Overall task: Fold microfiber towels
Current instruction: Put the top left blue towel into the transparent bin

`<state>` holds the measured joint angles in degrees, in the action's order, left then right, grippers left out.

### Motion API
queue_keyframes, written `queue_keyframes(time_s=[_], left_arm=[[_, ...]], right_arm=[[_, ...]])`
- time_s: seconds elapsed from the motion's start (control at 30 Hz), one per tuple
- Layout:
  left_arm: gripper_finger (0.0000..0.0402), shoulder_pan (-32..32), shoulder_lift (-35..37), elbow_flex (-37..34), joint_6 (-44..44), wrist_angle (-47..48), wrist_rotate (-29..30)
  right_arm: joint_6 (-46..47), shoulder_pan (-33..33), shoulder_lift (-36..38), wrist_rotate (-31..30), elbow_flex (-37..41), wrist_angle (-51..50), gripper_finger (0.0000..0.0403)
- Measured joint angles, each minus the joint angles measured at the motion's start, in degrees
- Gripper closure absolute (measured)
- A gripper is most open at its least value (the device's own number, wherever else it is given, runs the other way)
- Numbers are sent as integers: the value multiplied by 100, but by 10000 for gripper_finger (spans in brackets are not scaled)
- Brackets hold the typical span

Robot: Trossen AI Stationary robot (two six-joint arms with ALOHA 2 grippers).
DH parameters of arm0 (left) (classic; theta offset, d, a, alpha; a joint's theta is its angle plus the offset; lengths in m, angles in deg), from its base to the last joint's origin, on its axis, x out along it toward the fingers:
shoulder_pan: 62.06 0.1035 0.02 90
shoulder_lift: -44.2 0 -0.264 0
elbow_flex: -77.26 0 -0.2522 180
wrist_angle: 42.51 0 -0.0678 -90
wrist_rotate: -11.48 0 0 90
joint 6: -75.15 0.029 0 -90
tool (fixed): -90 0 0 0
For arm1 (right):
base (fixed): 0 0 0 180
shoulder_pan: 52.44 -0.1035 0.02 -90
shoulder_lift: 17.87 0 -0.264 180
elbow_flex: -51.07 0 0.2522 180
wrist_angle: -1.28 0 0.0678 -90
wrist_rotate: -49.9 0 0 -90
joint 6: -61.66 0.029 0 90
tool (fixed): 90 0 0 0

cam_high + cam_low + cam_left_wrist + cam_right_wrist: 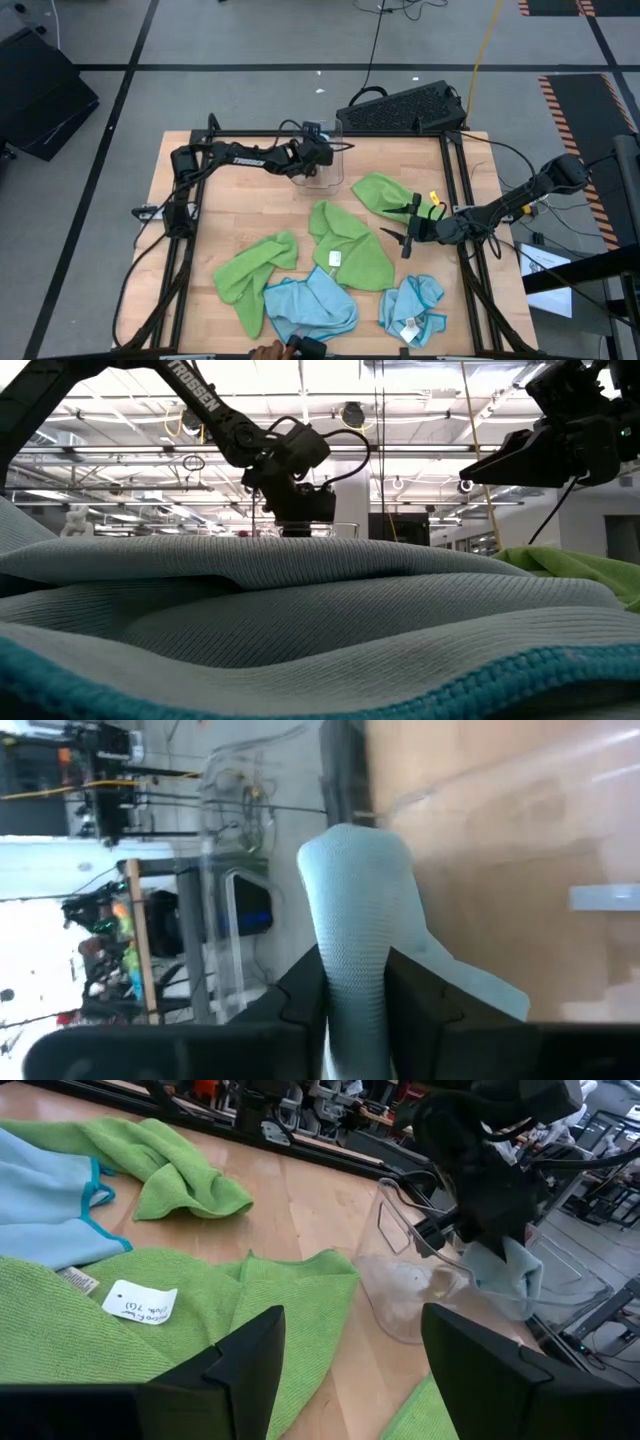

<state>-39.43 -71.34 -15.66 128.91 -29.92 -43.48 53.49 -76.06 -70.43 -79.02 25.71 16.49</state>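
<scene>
My left gripper (318,160) reaches into the clear plastic bin (335,170) at the far middle of the table, shut on a folded light blue towel (355,910). The right wrist view also shows this towel (505,1275), behind the bin's clear wall. Three lime green towels (255,268) (350,245) (385,195) and two light blue ones (310,305) (412,305) lie crumpled on the wood. My right gripper (408,235) hovers open at the right, above the green towels and touching nothing. My left gripper pinches the folded light blue towel between its two fingers (420,1000). They grip several layers partway along the bundle (355,980), and its rounded folded end (355,850) sticks out past the fingertips. The fingers slant downward from the table's left. Whether the towel touches the bin's floor I cannot tell.
A black case (400,108) sits beyond the table's far edge. Black frame rails (455,190) run along the table's sides. A person's hand (268,350) shows at the near edge. In the low view a light blue towel (300,620) fills the foreground.
</scene>
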Motion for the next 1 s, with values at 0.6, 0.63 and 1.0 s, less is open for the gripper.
queue_keyframes(time_s=[0.6, 0.63, 1.0], left_arm=[[215, 414, 4, 915, -2250, 1985, -2478], [216, 430, 4, 974, -2309, 2124, -2564], [231, 424, 7, 1538, -2912, 2822, -3587]], right_arm=[[-2, 2, -2, -2, 0, 0, 176], [-2, 2, -2, -2, 0, 0, 176], [-2, 2, -2, -2, 0, -2, 177]])
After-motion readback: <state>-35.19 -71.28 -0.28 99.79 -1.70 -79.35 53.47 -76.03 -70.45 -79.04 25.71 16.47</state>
